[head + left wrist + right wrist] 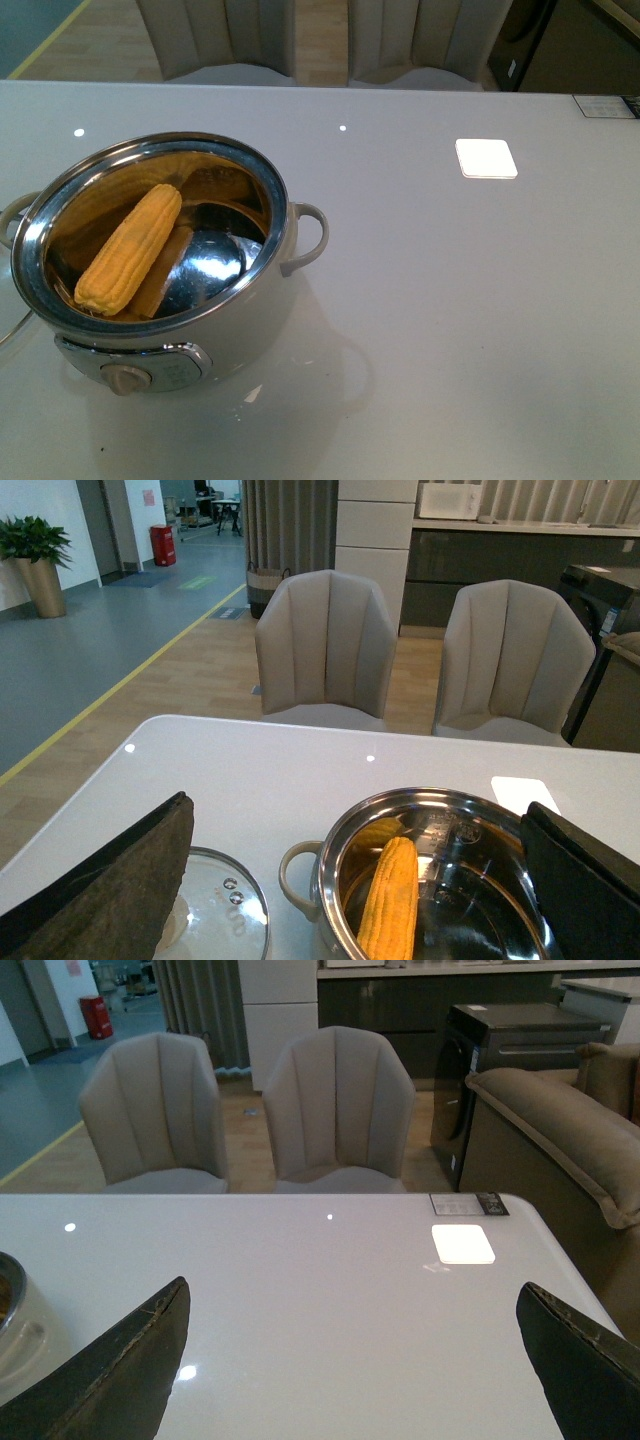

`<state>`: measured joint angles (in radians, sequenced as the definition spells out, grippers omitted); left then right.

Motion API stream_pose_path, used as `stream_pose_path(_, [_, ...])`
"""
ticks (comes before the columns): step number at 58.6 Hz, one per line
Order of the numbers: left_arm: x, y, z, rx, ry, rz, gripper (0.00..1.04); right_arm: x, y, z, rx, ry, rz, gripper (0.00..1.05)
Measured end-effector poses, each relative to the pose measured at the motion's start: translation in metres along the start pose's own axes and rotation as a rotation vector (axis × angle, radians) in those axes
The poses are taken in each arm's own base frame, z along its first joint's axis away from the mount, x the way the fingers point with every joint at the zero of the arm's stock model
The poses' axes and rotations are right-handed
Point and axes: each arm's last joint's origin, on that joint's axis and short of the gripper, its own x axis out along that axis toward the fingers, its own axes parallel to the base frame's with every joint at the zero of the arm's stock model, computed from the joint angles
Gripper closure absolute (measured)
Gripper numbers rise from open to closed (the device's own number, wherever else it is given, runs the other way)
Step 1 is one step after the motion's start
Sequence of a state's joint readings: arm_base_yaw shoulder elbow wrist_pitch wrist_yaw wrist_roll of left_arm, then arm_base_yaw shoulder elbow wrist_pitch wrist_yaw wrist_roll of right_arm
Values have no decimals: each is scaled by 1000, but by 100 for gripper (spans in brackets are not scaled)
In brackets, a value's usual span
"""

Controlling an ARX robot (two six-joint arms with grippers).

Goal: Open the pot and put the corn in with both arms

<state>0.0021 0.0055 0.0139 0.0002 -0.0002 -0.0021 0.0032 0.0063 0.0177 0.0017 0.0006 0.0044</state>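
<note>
The left gripper [350,880] stands wide open with nothing between its dark fingers [110,890], which frame the pot [440,880] and a glass lid [215,910] lying flat on the table [250,760] beside the pot's loop handle. The right gripper [350,1360] is likewise spread wide and empty, hanging over bare tabletop, with only the edge of the pot at the side of its wrist view. Neither arm shows in the front view.

The pot sits uncovered on the white glossy table, its control knob [125,379] facing the robot and one side handle [310,238] pointing toward the robot's right. The corn [130,249] lies inside the steel bowl, slanted against the bowl's left wall, its reflection doubled in the shiny metal. A bright square patch [486,158], probably a reflected ceiling light, lies on the table well apart from the pot.

Beyond the table stand two pale upholstered chairs [340,1110], a wooden floor, a potted plant [38,560] and dark cabinets
</note>
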Motion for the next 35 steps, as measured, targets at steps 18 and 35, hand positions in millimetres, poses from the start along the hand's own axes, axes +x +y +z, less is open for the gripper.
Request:
stream_pose_path(18, [0, 0, 0, 0, 0, 0, 7, 0, 0, 0, 0, 0, 0, 9])
stream_pose_path(35, [0, 0, 0, 0, 0, 0, 7, 0, 0, 0, 0, 0, 0, 9])
